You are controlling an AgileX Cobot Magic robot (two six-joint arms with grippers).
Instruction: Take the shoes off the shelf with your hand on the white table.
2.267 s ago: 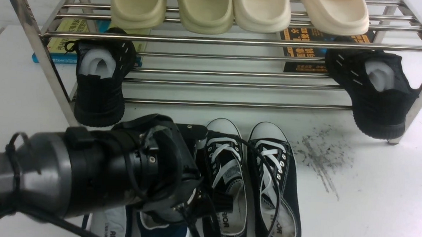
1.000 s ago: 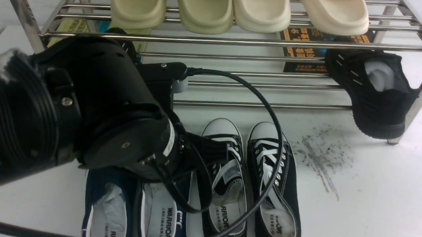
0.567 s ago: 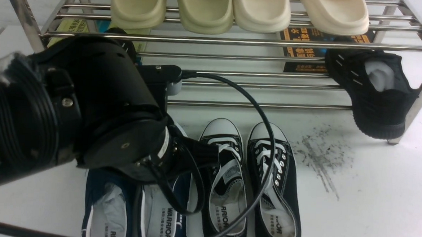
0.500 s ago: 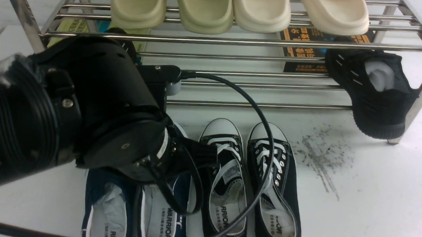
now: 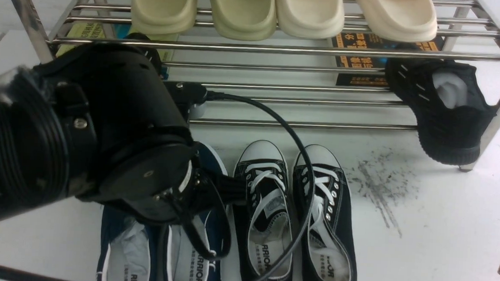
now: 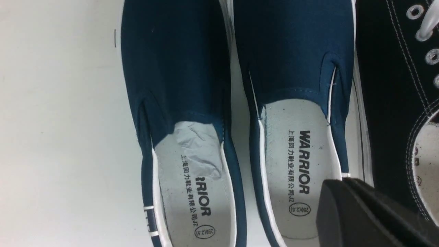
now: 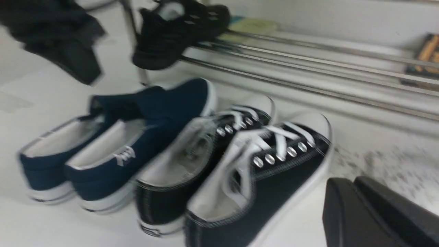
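white table [image 5: 441,244] already bears the shoes [image 6: 295,55]; the hand [image 6: 349,192], closed and empty above them, could knock the right one into the sneakers [image 5: 267,210].

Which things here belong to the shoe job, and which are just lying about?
Job: navy slip-on shoes, chrome shelf, white table, left pincer.
Lying about: black lace-up sneakers, black knit shoes, beige slippers, books.

Shoes [image 5: 192,261] on tabletop [image 5: 442,236] before shelf [image 5: 302,125], sneakers [image 5: 272,210] just right of them, slippers [image 5: 282,9] on top tier, knit shoe [image 5: 444,112] on lower tier.
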